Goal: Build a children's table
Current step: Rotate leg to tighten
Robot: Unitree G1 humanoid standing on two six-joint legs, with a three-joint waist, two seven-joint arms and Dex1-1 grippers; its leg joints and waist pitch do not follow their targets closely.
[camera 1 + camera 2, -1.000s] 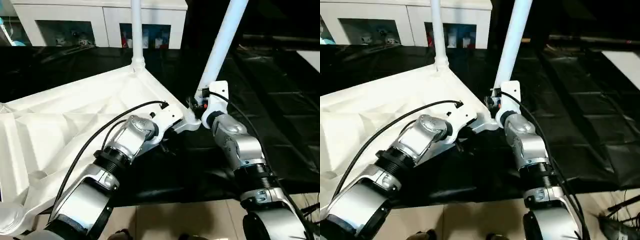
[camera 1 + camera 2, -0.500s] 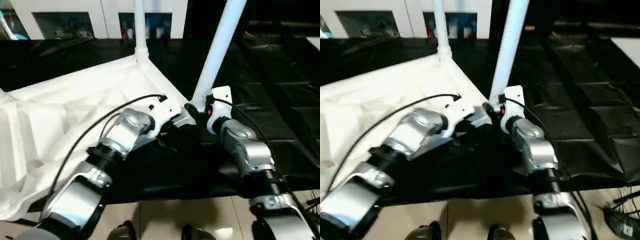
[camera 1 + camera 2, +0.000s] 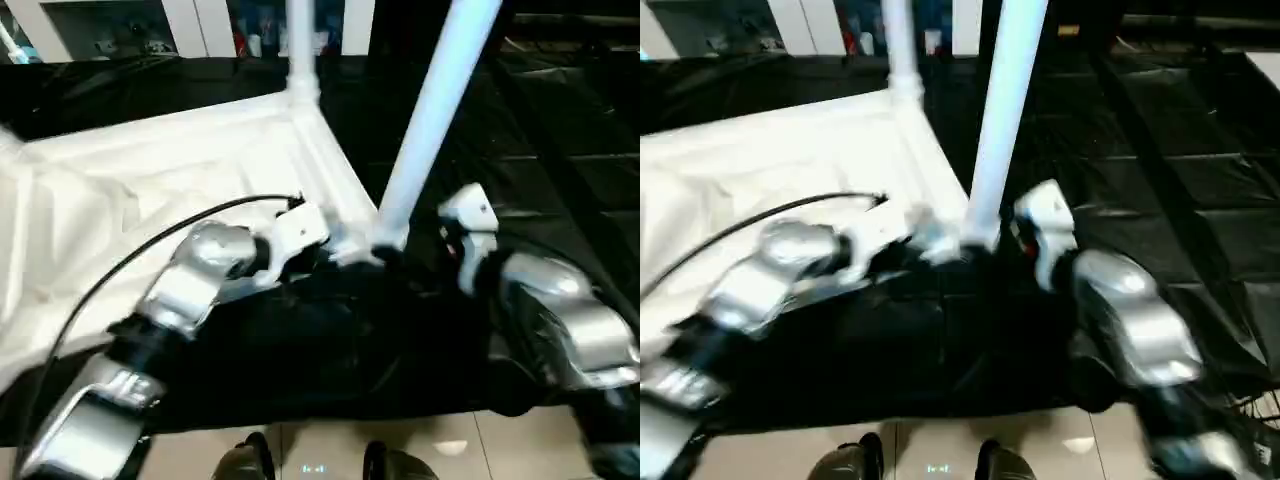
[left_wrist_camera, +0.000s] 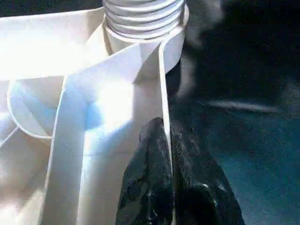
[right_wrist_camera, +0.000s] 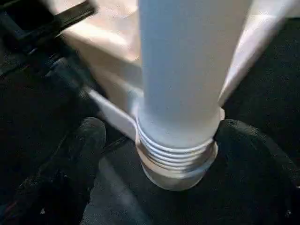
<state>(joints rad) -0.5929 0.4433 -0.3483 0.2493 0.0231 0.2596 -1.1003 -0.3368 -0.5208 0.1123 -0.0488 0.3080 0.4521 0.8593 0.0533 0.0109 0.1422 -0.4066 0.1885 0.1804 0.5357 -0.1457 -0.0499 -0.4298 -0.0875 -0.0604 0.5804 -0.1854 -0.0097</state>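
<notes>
Black sheeting [image 3: 560, 150] around tabletop [image 3: 150, 190]; white cabinets [image 3: 190, 15] behind

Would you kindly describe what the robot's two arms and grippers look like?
Both forearms are rounded silver metal segments with black ribbed collars at the joints. A black cable loops over the left arm to its white wrist housing. The right arm ends in a similar white housing with a small red detail. The fingers are matte black, rounded and textured.

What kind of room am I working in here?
Likely an indoor room or lab: a tiled floor, a white cabinet with shelved items behind, and black sheeting spread under the upturned table top.
</notes>
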